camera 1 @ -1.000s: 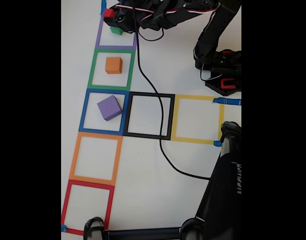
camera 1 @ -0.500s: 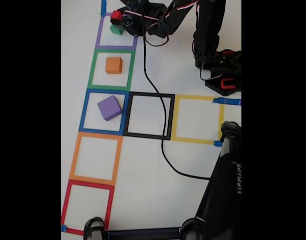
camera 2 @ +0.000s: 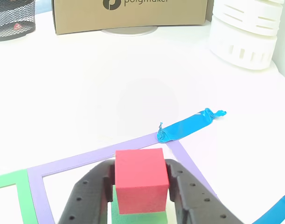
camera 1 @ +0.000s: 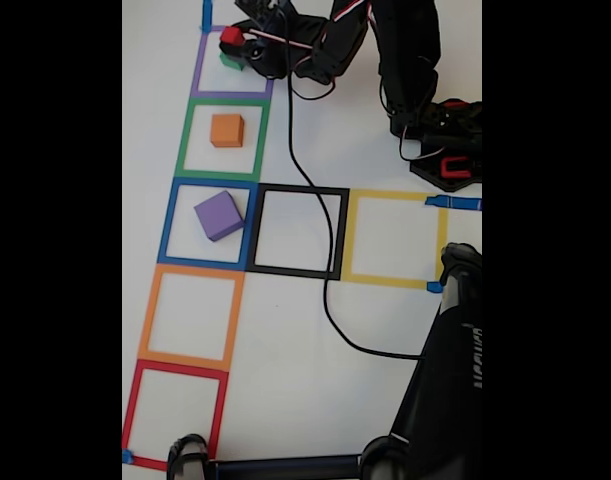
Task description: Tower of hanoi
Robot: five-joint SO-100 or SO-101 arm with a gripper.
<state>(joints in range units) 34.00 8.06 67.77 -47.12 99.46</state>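
Observation:
In the fixed view my gripper (camera 1: 235,43) is at the top, shut on a small red cube (camera 1: 230,37). It holds the cube directly over a green cube (camera 1: 228,61) that lies in the purple taped square (camera 1: 197,72). The other view shows the red cube (camera 2: 140,179) clamped between my two black fingers (camera 2: 89,191), with the green cube (camera 2: 137,217) right beneath it. I cannot tell whether the two cubes touch. An orange cube (camera 1: 226,130) sits in the green square (camera 1: 184,140). A purple cube (camera 1: 218,215) sits in the blue square (camera 1: 168,222).
Black (camera 1: 342,232), yellow (camera 1: 349,238), orange (camera 1: 149,312) and red (camera 1: 132,410) taped squares hold nothing. A black cable (camera 1: 325,270) crosses the black square. The arm's base (camera 1: 443,145) stands at right, a black stand (camera 1: 440,400) at bottom right. A cardboard box (camera 2: 128,16) and white spool (camera 2: 245,32) lie beyond.
The gripper with the red cube has shifted right and down in the fixed view, ending over the green cube. The arm still reaches out over the purple square.

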